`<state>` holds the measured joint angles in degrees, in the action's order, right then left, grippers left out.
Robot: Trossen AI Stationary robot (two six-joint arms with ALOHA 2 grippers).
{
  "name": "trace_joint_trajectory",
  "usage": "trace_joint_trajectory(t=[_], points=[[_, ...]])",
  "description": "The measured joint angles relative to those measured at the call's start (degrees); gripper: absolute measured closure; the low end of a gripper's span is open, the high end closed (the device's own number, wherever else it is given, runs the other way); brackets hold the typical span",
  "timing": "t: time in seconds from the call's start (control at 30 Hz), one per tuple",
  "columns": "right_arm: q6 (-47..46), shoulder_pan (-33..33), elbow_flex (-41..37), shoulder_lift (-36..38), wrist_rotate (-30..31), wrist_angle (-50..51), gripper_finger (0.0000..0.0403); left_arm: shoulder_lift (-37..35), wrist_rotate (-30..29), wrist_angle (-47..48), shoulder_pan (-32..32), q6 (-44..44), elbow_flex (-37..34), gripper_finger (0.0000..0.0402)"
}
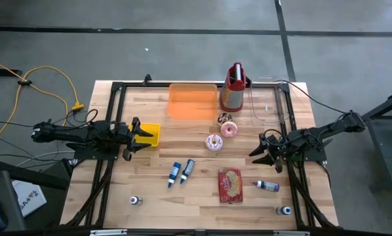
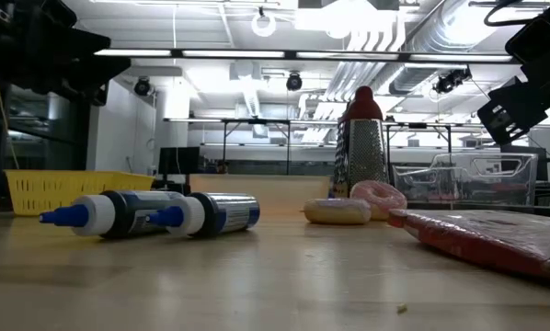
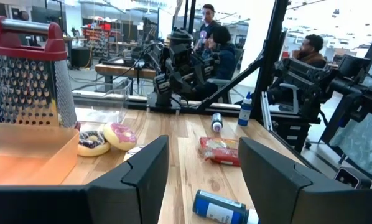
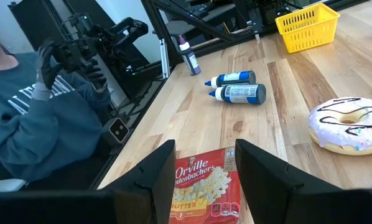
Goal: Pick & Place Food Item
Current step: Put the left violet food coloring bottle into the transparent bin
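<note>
Three donuts lie mid-table: a white-iced one (image 1: 214, 142) (image 4: 348, 124), a pink one (image 1: 229, 129) (image 3: 120, 135) and a chocolate one (image 1: 224, 118) (image 3: 93, 143). A red popcorn packet (image 1: 230, 185) (image 4: 201, 186) lies flat nearer the front edge. My left gripper (image 1: 142, 136) (image 3: 201, 180) hovers open at the table's left, by the yellow basket (image 1: 151, 134). My right gripper (image 1: 260, 149) (image 4: 204, 180) hovers open at the right, pointing at the packet and the white-iced donut. Neither gripper has anything between its fingers.
An orange tray (image 1: 193, 101), a metal grater with a red top (image 1: 233, 88) and a clear container (image 1: 268, 101) stand at the back. Two blue-capped bottles (image 1: 181, 172) lie left of the packet, and another (image 1: 268, 186) lies to its right. Small bottles (image 1: 135, 200) (image 1: 284, 210) stand near the front. People show beyond the table.
</note>
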<state>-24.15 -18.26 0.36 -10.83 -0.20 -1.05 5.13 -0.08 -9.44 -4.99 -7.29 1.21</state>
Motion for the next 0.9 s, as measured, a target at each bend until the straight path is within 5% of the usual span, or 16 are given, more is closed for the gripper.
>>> trace_joint_trajectory(t=[0.9], points=[[0.0, 0.0, 0.0, 0.0, 0.0, 0.0, 0.0250, 0.0, 1.5, 4.0, -0.8, -6.1, 2.5, 0.0213]])
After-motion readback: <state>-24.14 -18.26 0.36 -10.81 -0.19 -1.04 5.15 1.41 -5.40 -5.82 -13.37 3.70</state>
